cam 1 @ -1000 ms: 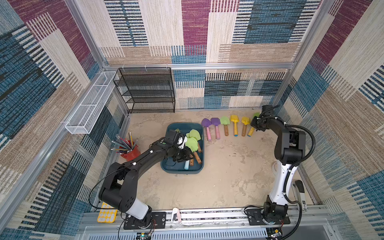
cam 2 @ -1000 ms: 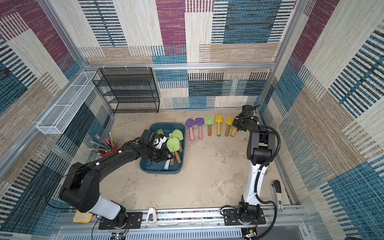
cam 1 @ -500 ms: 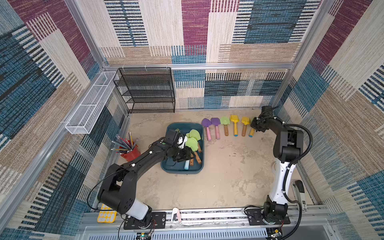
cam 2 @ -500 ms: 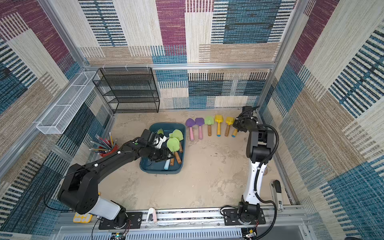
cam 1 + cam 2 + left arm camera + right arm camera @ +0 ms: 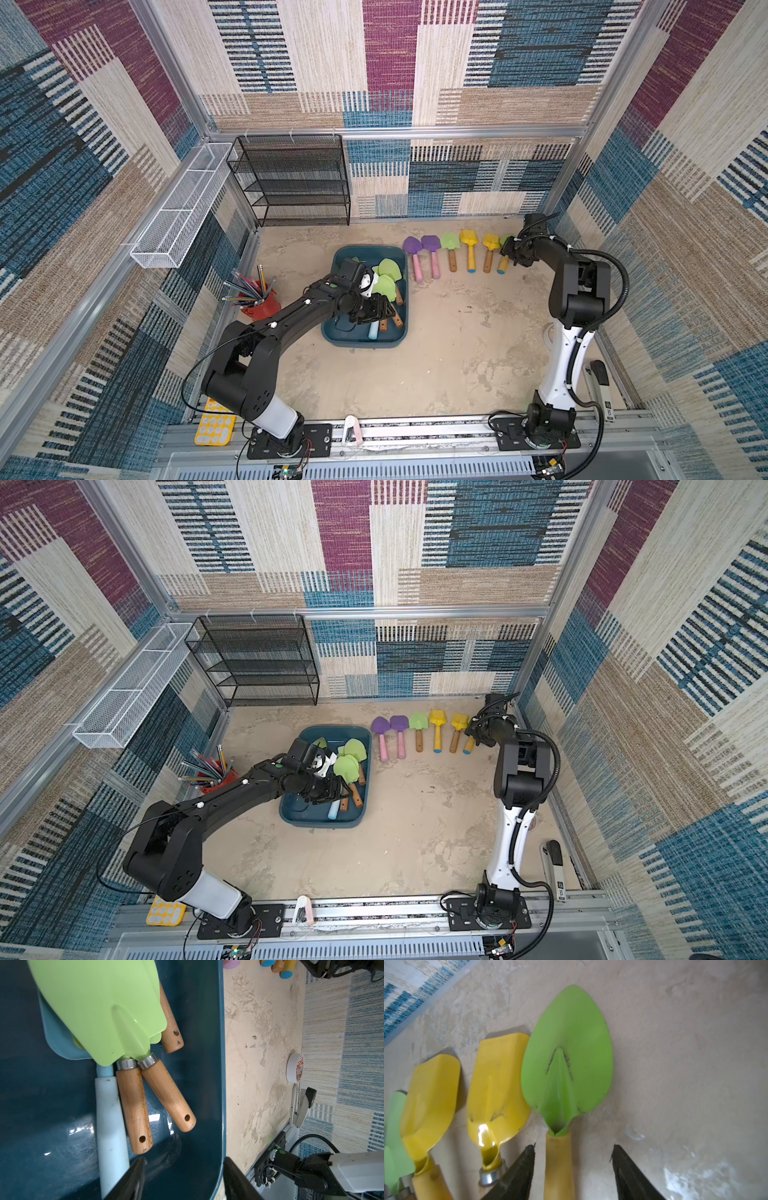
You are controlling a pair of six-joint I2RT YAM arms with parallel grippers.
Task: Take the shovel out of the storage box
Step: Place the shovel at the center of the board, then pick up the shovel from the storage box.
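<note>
The teal storage box [image 5: 360,341] [image 5: 320,820] [image 5: 204,1084] sits mid-floor and holds green-bladed shovels [image 5: 99,1007] with wooden handles [image 5: 134,1109] and a pale blue shovel [image 5: 110,1122]. My left gripper [image 5: 380,313] [image 5: 338,791] [image 5: 184,1159] hangs open inside the box, just past the handle ends, with nothing between its fingers. Several shovels lie in a row on the floor to the right. At that row's right end my right gripper [image 5: 509,253] [image 5: 476,733] [image 5: 573,1147] stands open astride the yellow handle of a green shovel [image 5: 566,1059], touching neither side.
A black wire rack [image 5: 291,178] stands at the back wall and a white wire basket [image 5: 178,208] hangs on the left wall. A red cup of pencils [image 5: 257,301] stands left of the box. A tape roll [image 5: 295,1068] and a stapler [image 5: 598,386] lie near the right wall.
My right gripper has opened and let go of the green shovel, which now lies on the floor. My left gripper has opened wider inside the box.
</note>
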